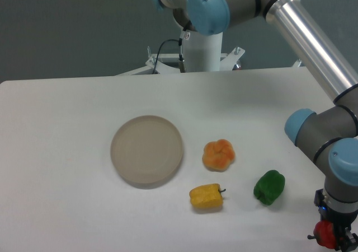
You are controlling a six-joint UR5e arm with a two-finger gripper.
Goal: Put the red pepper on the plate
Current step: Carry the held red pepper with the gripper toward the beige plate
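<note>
Red pepper (325,233) sits at the bottom right corner of the view, right at the gripper (334,239) — it shows as a small glossy red shape on the left side of the dark finger assembly, which is cut off by the frame edge. Fingers look clamped on it, though the lower part of the grasp is out of view, and I can't tell whether the pepper is touching the white table (67,151) or lifted off it. Plate (147,150) is round, beige-grey, low rim, lying flat left of centre — nothing on it, well apart from the gripper. Orange pepper (218,154) is just right of the plate, lobed, not touching the rim. Yellow pepper (206,196) lies below the orange one, on its side with a short dark stem pointing right. Green pepper (269,187) is further right, between the yellow one and the arm's wrist. UR5e arm (313,50) comes from the base at top centre, silver link running diagonally down the right side to blue-capped joints above the gripper.
</note>
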